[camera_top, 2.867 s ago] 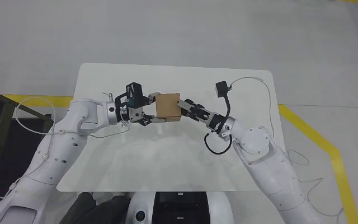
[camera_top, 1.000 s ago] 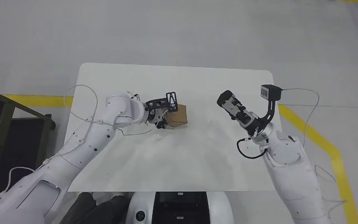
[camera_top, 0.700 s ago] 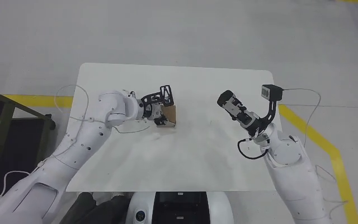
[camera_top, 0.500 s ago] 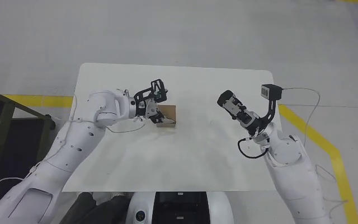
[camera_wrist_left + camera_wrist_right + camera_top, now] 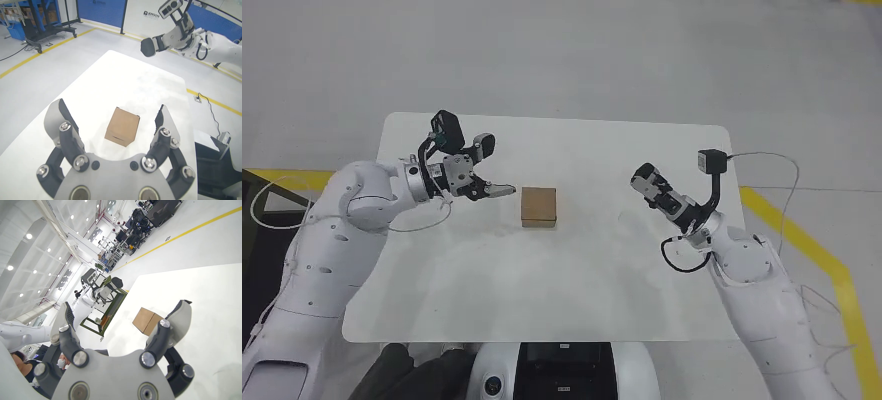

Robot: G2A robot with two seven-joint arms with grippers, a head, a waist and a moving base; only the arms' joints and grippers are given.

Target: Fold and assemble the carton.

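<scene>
Carton (image 5: pixel 539 207) stands shut as a small brown cube near the middle of the white table (image 5: pixel 592 290), with nothing touching it. In the left wrist view one side face (image 5: pixel 122 128) shows a dark slit near its lower edge, probably a tuck seam.

The main risk, as I judge it, is that seam. If the flap is only pushed in and not locked, the board's spring can lift it open again. A second risk is the box's lightness on a smooth top. A finger that meets one wall alone is likely to slide or spin it rather than press it. A hard squeeze across two walls could dent the hollow sides.

The left gripper (image 5: pixel 492 167) hangs at about 10 o'clock from the carton, near it but apart, its jaws spread wide and holding nothing. The right gripper (image 5: pixel 644 178) sits at about 3 o'clock, well apart and raised off the table, its jaws also spread wide and bare.

Each claw has a straight line to the carton over the table top. A thin cable (image 5: pixel 742 155) loops from the right arm's wrist camera, and a dark green cart (image 5: pixel 262 190) stands off the table at 9 o'clock. Neither lies on the way.
</scene>
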